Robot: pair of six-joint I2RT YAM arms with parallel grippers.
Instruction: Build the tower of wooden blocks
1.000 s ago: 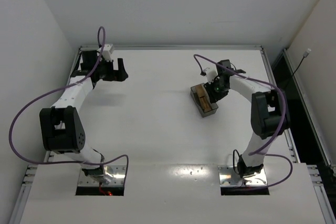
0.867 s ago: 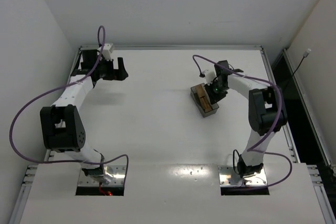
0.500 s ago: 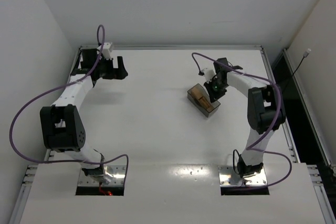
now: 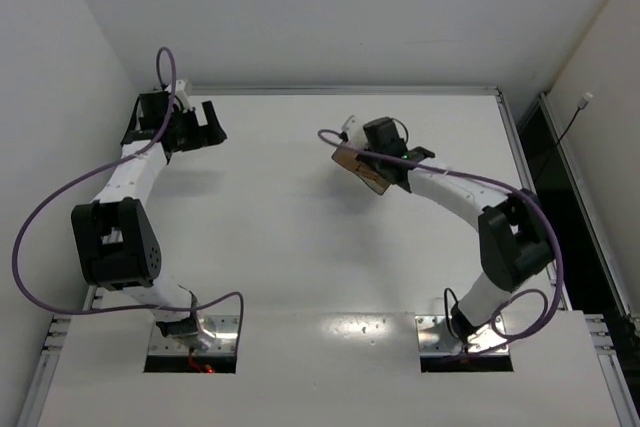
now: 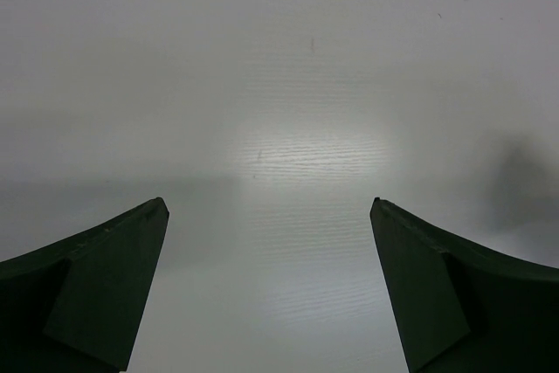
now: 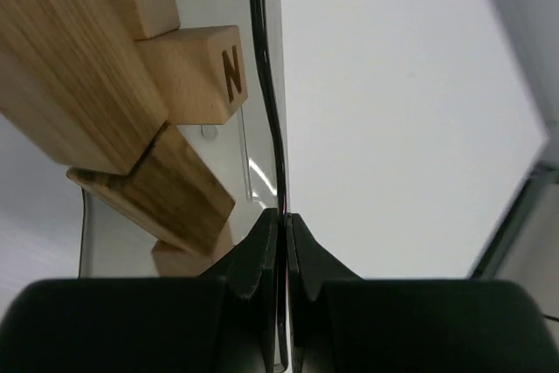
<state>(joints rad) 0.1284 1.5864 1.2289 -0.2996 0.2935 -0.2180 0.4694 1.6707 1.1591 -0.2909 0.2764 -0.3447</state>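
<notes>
Right wrist view: right pincer (image 6: 281, 214) clamped on bin (image 6: 272, 128) wall; wood blocks (image 6: 87, 76) lie inside the bin. Left pincer (image 5: 269, 204) stands apart, well away from the bin.

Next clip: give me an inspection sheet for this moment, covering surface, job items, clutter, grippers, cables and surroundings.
Surface: white table with a metal rail along its far edge.
Job's things: wood blocks lie jumbled inside the dark bin; one shows a letter N; none stacked on the table yet.
Clutter: nothing seen.
Grippers: right gripper shut on the bin's thin wall; left gripper open near the far left corner, nothing between its fingers.
Cables: purple cables loop off both arms.
Surroundings: plain white walls.
</notes>
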